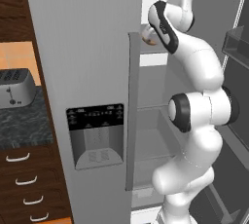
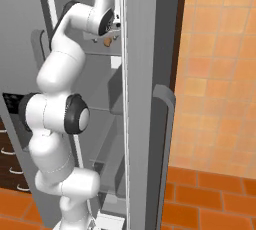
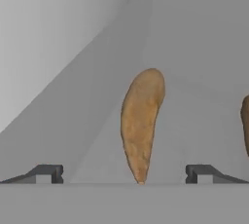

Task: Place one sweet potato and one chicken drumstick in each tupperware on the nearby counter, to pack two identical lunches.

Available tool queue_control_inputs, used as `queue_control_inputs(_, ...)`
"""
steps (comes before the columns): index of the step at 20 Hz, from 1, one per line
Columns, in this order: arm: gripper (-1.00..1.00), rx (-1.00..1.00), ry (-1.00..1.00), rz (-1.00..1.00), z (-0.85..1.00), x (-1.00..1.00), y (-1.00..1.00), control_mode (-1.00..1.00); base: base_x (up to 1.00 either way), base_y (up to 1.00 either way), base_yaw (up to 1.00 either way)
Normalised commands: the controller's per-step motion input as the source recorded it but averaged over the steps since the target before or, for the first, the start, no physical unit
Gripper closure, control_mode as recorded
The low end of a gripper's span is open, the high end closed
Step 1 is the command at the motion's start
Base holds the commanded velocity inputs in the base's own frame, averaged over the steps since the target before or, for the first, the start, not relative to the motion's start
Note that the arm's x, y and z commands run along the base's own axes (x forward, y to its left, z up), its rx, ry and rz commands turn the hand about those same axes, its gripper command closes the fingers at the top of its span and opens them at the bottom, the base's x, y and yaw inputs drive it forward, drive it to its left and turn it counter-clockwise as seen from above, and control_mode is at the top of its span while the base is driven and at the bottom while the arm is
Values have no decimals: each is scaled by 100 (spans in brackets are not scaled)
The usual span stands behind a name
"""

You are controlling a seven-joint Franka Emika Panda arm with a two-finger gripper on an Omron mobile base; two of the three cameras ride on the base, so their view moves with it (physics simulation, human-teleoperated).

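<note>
The two small dark fingers point(image 3: 48, 173) are seen wide apart at the bottom of the hand view, with nothing clamped between them. Midway across the gap, and just beyond the tips, an elongated orange-brown sweet potato point(image 3: 141, 123) is seen lying on a pale grey fridge shelf point(image 3: 204, 121), its narrow end pointing toward the fingers; contact between the fingers and it cannot be made out. At the right edge of the hand view, part of a second brown object point(image 3: 245, 123) is visible on the same shelf, well apart from the first; too little of it is shown for it to be named.

In the left base view, the white jointed arm point(image 1: 199, 116) is seen reaching up into the open upper compartment of a tall grey fridge point(image 1: 87, 62), and a small orange-brown item point(image 1: 147, 34) is visible on a high shelf beside the wrist. In the right base view, the gripper point(image 2: 114, 30) is shown at that same high shelf, with an orange-brown lump point(image 2: 107, 40) just under it.

To the left of the fridge, a black-grey speckled stone surface point(image 1: 24, 123) is seen over dark brown wooden drawers point(image 1: 29, 184) with curved white handles, and a silver four-slot toaster point(image 1: 15, 87) is standing on it.
</note>
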Motion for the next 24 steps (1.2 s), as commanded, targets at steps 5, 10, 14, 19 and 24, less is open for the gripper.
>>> queue_control_inputs(5,-100,0,7,0,-18,41,0,-100,0,0,0)
queue_control_inputs(10,-100,0,3,0,-24,35,0,-100,0,0,0)
queue_control_inputs(14,-100,0,0,0,-8,33,0,-100,0,0,0)
queue_control_inputs(19,-100,0,0,0,-17,10,13,-100,0,0,0)
queue_control_inputs(24,100,1,0,-3,-74,0,29,-100,0,0,0)
